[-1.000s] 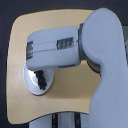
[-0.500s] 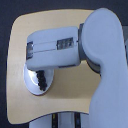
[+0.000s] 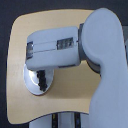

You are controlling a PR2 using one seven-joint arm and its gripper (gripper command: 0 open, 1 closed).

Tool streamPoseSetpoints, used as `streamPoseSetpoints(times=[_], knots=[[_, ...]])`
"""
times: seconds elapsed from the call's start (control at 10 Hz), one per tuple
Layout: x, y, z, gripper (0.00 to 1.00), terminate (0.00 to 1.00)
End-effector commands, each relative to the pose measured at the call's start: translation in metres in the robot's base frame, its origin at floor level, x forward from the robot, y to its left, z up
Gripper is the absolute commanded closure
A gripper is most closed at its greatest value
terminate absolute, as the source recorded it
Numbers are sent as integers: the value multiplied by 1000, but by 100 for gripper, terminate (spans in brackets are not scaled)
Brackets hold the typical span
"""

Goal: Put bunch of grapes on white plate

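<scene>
Exterior view: big grey-white robot arm (image 3: 75, 47) reaches in from the right of the frame and covers most of the rounded tan wooden desk (image 3: 50, 22). Round glossy white plate (image 3: 31, 85) sits lower left of the frame, partly hidden under the arm's front end. Dark purple-black bunch of grapes (image 3: 42, 80) lies on the plate, toward the plate's right side, long axis roughly vertical in the frame; can't make out which end the stem is on, too blurred. Gripper is hidden beneath the arm housing directly above the plate, so can't tell whether it's spread or pinching the bunch. Arm sits low over the plate probably because that's the drop spot. Grapes look inside the rim, so placement reads as done or nearly so; release is unconfirmed
</scene>
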Motion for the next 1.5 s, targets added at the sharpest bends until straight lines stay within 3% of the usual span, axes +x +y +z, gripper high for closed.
streamPoseSetpoints(times=[0.0, 0.3, 0.9, 1.4], knots=[[7, -6, 1, 0, 0], [17, -7, 18, 0, 0], [51, -37, 144, 0, 0], [81, -66, 197, 0, 0]])
